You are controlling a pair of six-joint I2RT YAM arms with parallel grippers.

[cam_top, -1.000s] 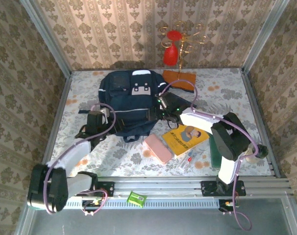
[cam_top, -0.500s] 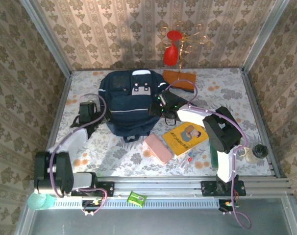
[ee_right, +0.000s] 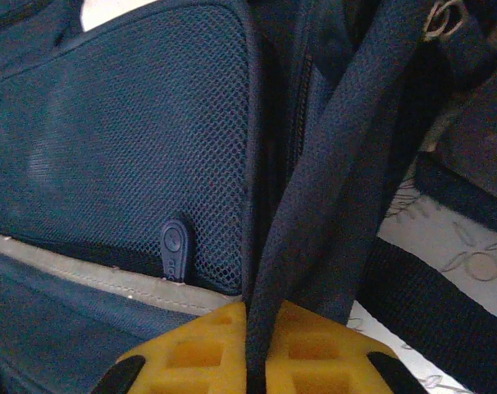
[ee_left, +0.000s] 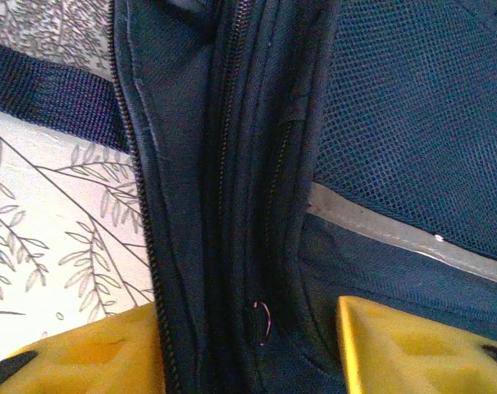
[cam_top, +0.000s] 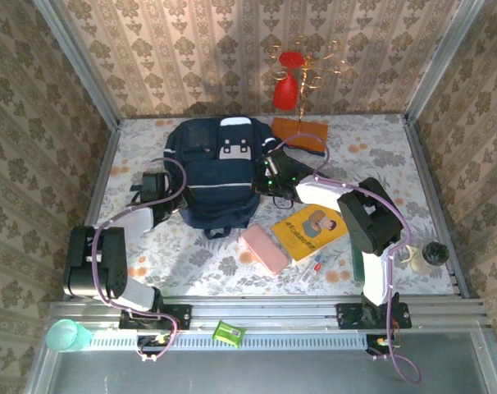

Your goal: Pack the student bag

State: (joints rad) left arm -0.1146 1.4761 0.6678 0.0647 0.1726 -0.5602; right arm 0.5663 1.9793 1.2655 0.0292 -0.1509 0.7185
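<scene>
The student bag (cam_top: pixel 218 168), dark navy with a grey-white front patch, lies flat at the back middle of the table. My left gripper (cam_top: pixel 161 185) is at its left side. In the left wrist view the yellow fingers (ee_left: pixel 93 357) stand apart, and the bag's zippered side seam (ee_left: pixel 232 205) runs between them. My right gripper (cam_top: pixel 269 176) is at the bag's right side. In the right wrist view that gripper (ee_right: pixel 261 328) is shut on a dark padded strap (ee_right: pixel 339 164), beside the mesh pocket (ee_right: pixel 125 131).
In front of the bag lie a pink pencil case (cam_top: pixel 265 249), a yellow book (cam_top: pixel 310 231) and a pen (cam_top: pixel 315 267). An orange flat item (cam_top: pixel 299 133) and a red vase (cam_top: pixel 285 90) stand behind it. A bottle (cam_top: pixel 433 253) is at the right.
My left gripper swung out, came back to the bag's left seam, and its jaws narrowed. My right gripper moved slightly toward the bag and closed on the strap.
</scene>
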